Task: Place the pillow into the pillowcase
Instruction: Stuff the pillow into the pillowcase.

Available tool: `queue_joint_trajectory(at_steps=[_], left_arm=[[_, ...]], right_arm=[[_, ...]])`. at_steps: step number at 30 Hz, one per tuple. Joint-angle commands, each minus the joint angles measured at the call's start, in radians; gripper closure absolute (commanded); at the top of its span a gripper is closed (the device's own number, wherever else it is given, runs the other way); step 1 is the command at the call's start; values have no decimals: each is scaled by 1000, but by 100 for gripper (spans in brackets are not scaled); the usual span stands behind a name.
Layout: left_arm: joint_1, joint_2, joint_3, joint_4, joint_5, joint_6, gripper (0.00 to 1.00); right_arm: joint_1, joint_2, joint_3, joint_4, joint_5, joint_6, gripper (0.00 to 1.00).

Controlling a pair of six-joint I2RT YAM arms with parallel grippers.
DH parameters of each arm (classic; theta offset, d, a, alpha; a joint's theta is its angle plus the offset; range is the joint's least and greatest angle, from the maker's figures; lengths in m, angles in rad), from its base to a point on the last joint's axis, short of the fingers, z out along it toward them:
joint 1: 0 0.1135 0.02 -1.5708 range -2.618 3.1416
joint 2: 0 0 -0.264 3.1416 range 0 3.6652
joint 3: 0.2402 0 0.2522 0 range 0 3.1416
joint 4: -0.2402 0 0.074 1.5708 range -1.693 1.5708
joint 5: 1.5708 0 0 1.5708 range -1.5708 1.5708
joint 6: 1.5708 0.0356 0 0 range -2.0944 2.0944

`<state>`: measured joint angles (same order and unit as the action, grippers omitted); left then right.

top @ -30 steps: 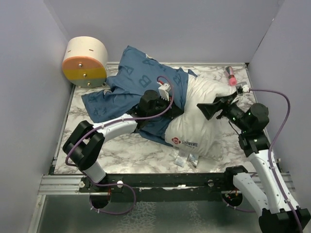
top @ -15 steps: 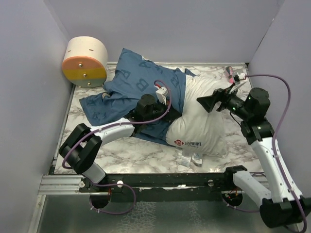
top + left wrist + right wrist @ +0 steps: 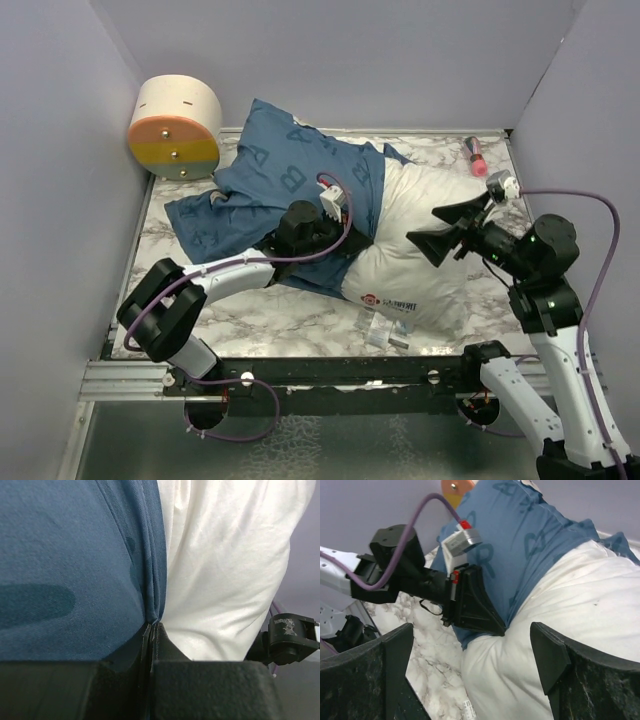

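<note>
The white pillow (image 3: 425,265) lies on the right half of the table, its far left end tucked inside the dark blue pillowcase (image 3: 285,175). My left gripper (image 3: 350,248) is shut on the pillowcase's open edge where it meets the pillow. The left wrist view shows blue pillowcase fabric (image 3: 75,555) pinched at the left gripper's tips (image 3: 151,626), with the pillow (image 3: 220,570) just to the right. My right gripper (image 3: 425,228) hovers wide open over the pillow's middle, holding nothing. The right wrist view shows the right gripper (image 3: 472,640) above the pillow (image 3: 580,630), facing the left gripper (image 3: 495,626) and the pillowcase (image 3: 520,535).
A cream cylinder with an orange and yellow face (image 3: 178,125) stands at the back left corner. A small pink and red object (image 3: 475,155) lies at the back right. Purple walls close in the marble table (image 3: 250,310) on three sides. The pillow's tags (image 3: 385,330) hang near the front edge.
The right gripper rose toward the back, then moved slightly toward the front over the pillow, staying open. The left gripper kept its pinch and the pillowcase edge barely shifted.
</note>
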<state>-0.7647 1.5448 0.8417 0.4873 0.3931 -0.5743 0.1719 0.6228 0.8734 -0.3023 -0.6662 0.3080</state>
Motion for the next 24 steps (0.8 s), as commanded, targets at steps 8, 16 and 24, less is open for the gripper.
queue_joint_trajectory(at_steps=[8, 16, 24], left_arm=[[-39, -57, -172, -159, -10, 52, 100], [-41, -125, -182, -163, -1, 66, 100], [-41, -105, 47, -240, -31, 140, 100]], right_arm=[[3, 656, 377, -146, 189, -184, 0], [120, 733, 286, -256, 323, -268, 3], [164, 801, 261, -120, 268, -209, 94]])
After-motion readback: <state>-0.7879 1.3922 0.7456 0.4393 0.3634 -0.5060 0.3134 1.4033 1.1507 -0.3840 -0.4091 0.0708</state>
